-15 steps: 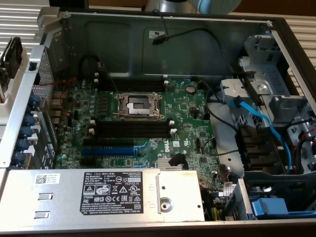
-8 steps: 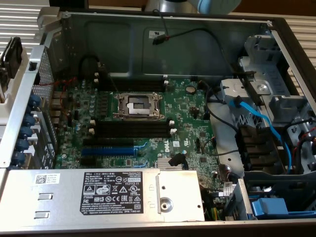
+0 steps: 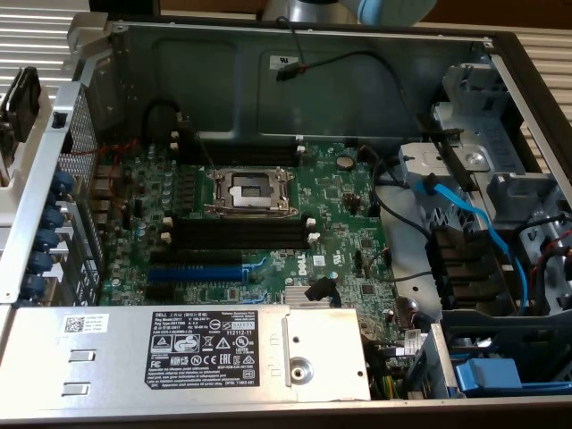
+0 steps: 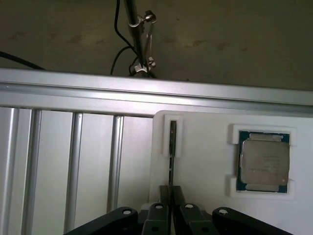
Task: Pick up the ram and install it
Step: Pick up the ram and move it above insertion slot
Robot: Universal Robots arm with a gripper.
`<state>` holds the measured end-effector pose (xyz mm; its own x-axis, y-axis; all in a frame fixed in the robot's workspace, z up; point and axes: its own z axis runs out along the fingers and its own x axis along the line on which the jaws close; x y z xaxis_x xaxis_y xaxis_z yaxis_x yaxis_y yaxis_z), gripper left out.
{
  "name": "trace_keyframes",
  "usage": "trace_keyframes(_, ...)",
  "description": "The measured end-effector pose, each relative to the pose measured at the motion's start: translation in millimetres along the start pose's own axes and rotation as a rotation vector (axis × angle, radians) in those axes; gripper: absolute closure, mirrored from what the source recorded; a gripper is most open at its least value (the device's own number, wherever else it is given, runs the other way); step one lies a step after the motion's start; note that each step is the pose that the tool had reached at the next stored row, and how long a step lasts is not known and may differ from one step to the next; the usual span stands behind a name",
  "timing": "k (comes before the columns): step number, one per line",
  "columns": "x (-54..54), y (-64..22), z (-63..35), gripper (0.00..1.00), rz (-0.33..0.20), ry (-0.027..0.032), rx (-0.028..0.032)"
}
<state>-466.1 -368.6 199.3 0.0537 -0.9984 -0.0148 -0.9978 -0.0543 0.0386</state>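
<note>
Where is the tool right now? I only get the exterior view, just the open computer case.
Observer: In the wrist view the tool hangs over a white tray.
Operator: Has it got the memory?
Observer: Its jaws are closed on the long thin dark ram stick, seen edge-on, standing in the tray's slot.
Operator: Anything else there?
Observer: A square silver-capped processor chip lies in another recess.

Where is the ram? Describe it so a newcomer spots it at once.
Start at the white tray beside the silver rails. The ram stands on edge in its narrow slot, a thin dark strip with the gripper closed on it. Its neighbour, the processor, is square, silvery and lies flat.
</note>
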Motion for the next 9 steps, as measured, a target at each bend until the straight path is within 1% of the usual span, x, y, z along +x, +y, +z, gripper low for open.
trace_keyframes(2, 0.0, 0.1, -1.8, 0.85, 0.0, 0.0, 0.0)
trace_keyframes(5, -0.1, 0.3, -7.2, 0.85, 0.0, 0.0, 0.0001)
trace_keyframes(9, -1.0, 0.5, -14.2, 0.85, 0.0, 0.002, 0.0002)
